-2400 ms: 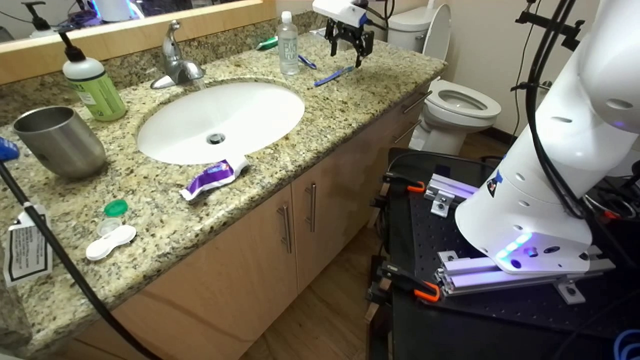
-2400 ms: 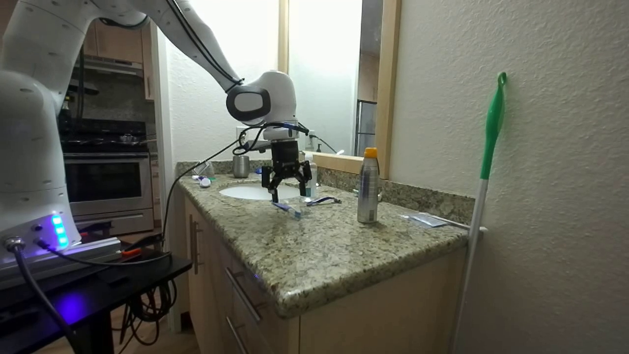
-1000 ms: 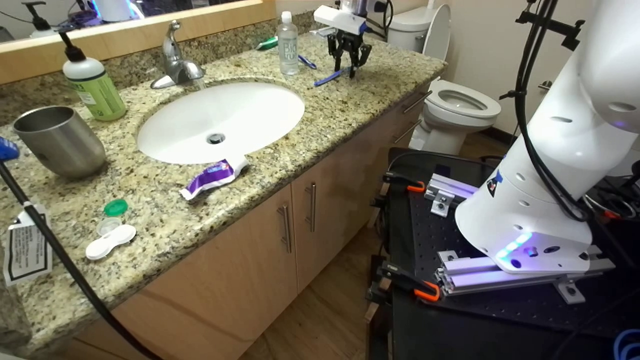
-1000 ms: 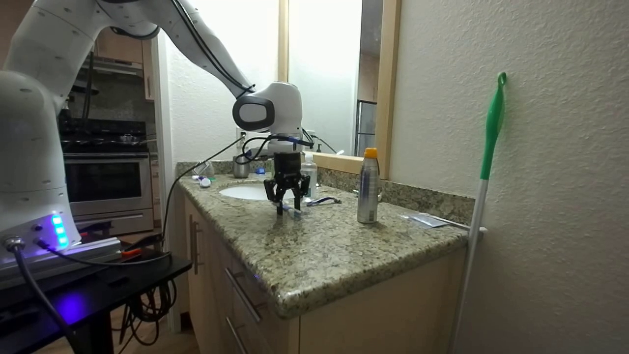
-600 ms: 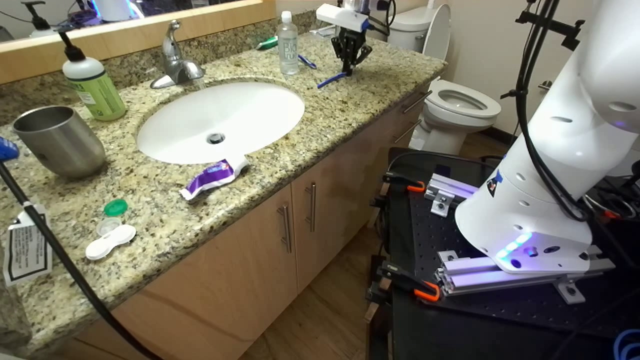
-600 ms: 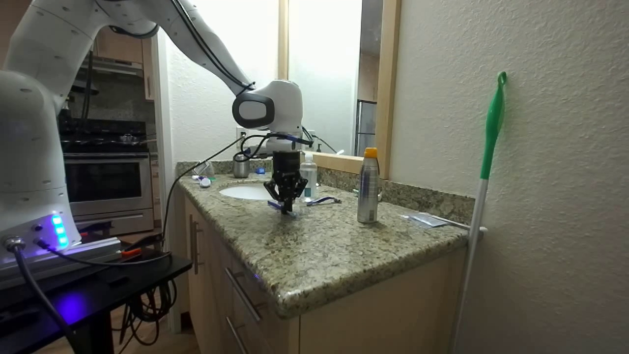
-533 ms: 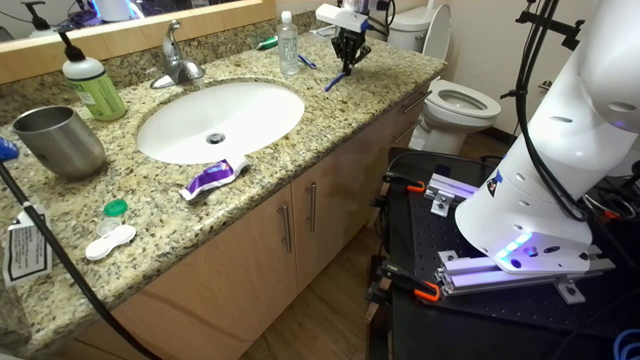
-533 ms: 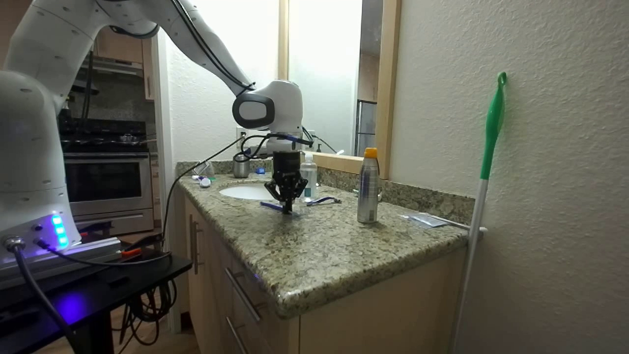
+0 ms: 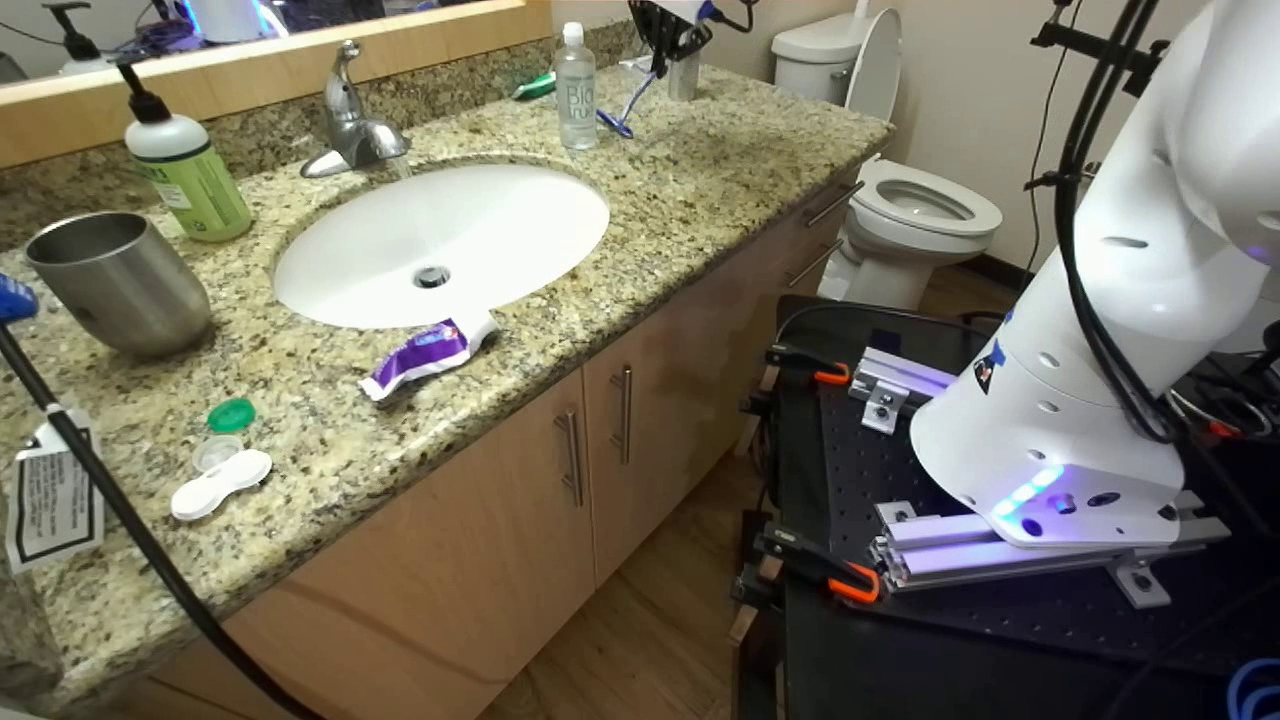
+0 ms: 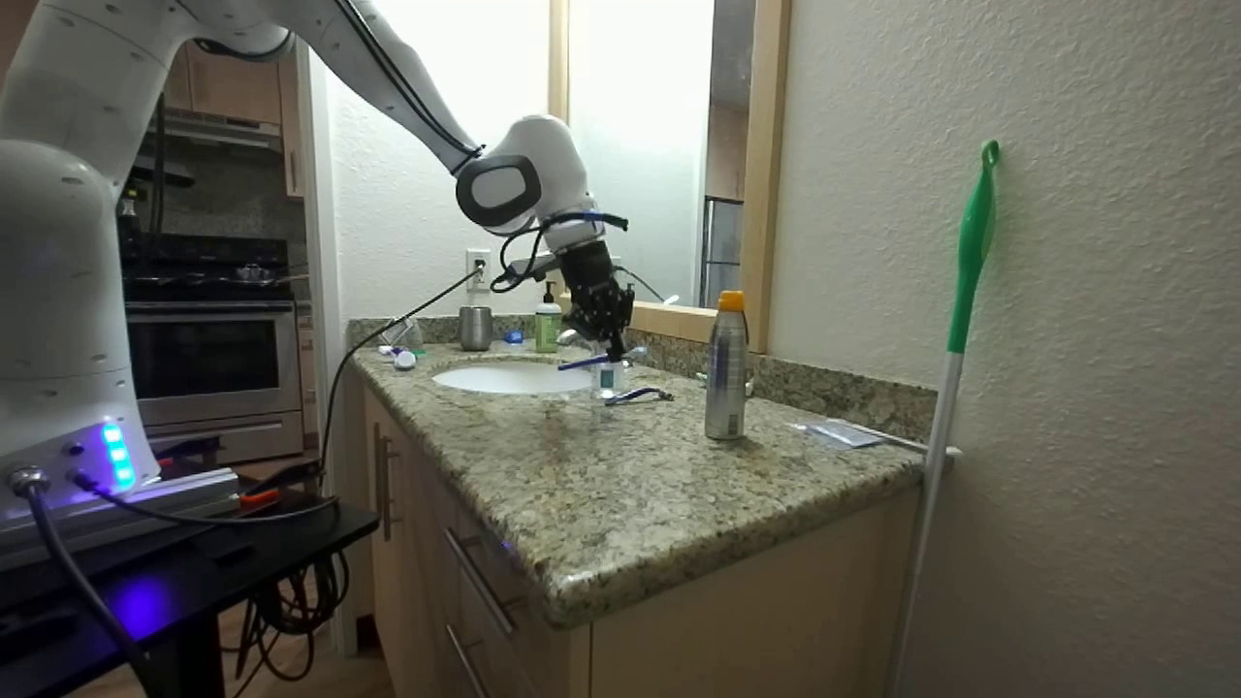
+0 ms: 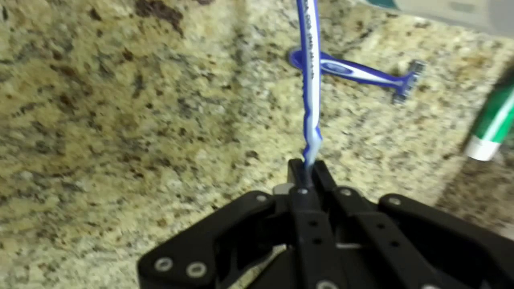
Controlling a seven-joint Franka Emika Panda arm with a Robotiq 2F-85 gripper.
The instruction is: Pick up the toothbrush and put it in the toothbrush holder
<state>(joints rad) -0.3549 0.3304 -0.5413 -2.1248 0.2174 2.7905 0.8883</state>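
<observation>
The toothbrush is slim and long: a white handle face edged in blue, a line of small dark lettering running along it, the edge turning wavy as it narrows toward the gripper. The jaws are clamped together on it, partway along its length, and it is up off the granite countertop; in an exterior view a pale blue end shows past the grip. In the wrist view its handle passes in front of a blue-and-white razor lying on the countertop, with a white-capped green tube farther off. Near the gripper stands a clear bottle lettered "Bio tru". Well apart, across the oval sink, the brushed-metal cup stands upright, its open mouth showing, beside a green soap bottle with a black pump, while a purple-and-white toothpaste tube lies beside the sink
</observation>
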